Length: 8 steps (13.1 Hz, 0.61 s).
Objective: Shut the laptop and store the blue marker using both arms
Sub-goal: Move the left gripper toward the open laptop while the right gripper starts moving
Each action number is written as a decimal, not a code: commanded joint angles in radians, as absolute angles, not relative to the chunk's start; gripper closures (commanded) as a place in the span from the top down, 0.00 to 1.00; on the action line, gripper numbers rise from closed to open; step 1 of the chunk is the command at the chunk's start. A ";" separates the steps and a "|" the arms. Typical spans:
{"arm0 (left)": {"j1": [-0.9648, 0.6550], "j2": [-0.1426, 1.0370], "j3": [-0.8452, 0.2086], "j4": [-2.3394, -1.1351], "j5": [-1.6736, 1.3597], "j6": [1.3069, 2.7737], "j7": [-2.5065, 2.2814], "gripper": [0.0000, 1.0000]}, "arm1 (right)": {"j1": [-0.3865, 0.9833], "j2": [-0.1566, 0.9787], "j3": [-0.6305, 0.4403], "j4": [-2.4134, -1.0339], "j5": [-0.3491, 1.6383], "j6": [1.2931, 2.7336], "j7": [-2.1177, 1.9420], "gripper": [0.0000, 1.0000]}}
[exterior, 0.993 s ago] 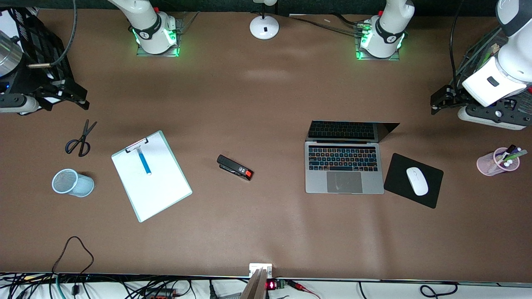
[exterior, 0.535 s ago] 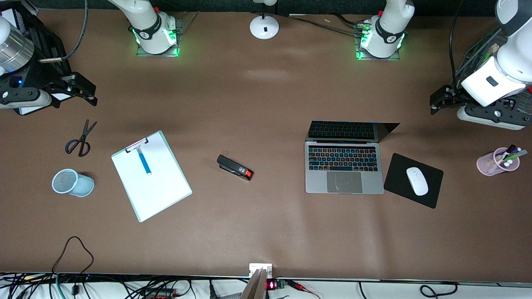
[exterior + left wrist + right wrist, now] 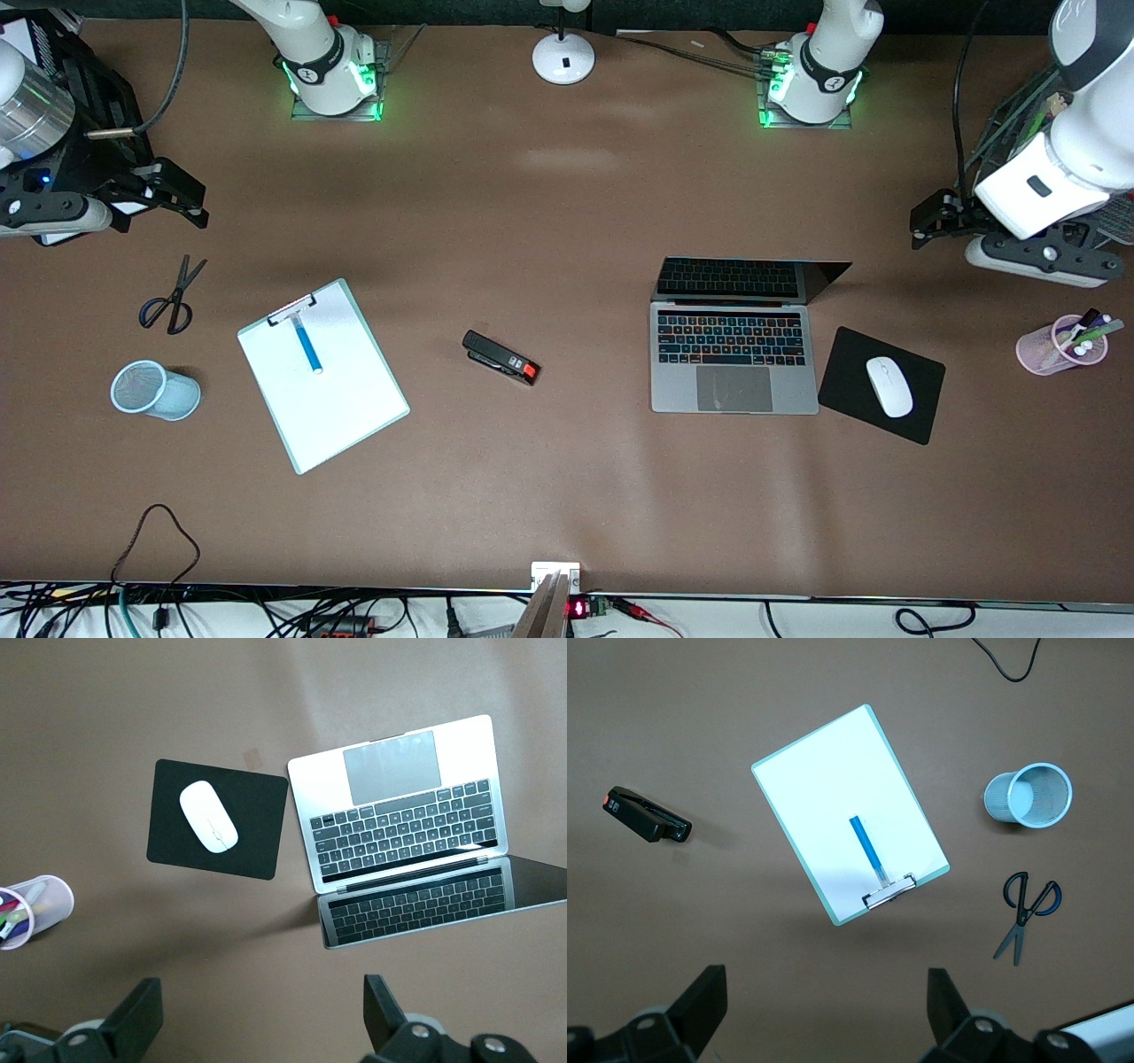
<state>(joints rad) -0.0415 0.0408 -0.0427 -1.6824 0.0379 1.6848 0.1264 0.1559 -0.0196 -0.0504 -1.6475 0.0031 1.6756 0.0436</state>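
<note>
Evidently neither step has begun. With the laptop (image 3: 733, 341) as landmark: its lid stands raised, and the blue marker (image 3: 307, 345) lies on a clipboard (image 3: 322, 374) well toward the right arm's end of the table. Left gripper (image 3: 926, 221), empty with fingers spread, hovers toward the left arm's end; right gripper (image 3: 182, 192), likewise released, hovers near the scissors (image 3: 171, 299).

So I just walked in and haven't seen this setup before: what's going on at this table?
Nothing is being handled yet. The laptop sits open beside the mouse pad, and the blue marker lies on the clipboard. The left gripper hangs open near its end of the table, above the laptop's corner; the right gripper hangs open above the scissors.
</note>
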 commanded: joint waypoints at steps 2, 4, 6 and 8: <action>-0.045 0.078 -0.040 -1.638 0.052 1.657 0.126 1.00 | 0.138 -0.026 -0.037 -1.657 -0.002 1.678 0.051 1.00; -0.041 0.097 -0.040 -1.635 0.051 1.582 0.118 0.91 | 0.137 -0.025 -0.037 -1.657 -0.002 1.677 0.051 1.00; -0.051 0.097 -0.040 -1.634 0.051 1.551 0.118 0.26 | 0.137 -0.006 -0.038 -1.652 0.000 1.677 0.051 1.00; -0.052 0.097 -0.044 -1.634 0.038 1.508 0.118 0.02 | 0.138 -0.005 -0.038 -1.652 0.000 1.677 0.048 1.00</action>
<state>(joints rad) -0.0421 0.0787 -0.0434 -1.6722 0.0377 1.5555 0.1258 0.1484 -0.0028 -0.0504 -1.6499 0.0031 1.6754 0.0436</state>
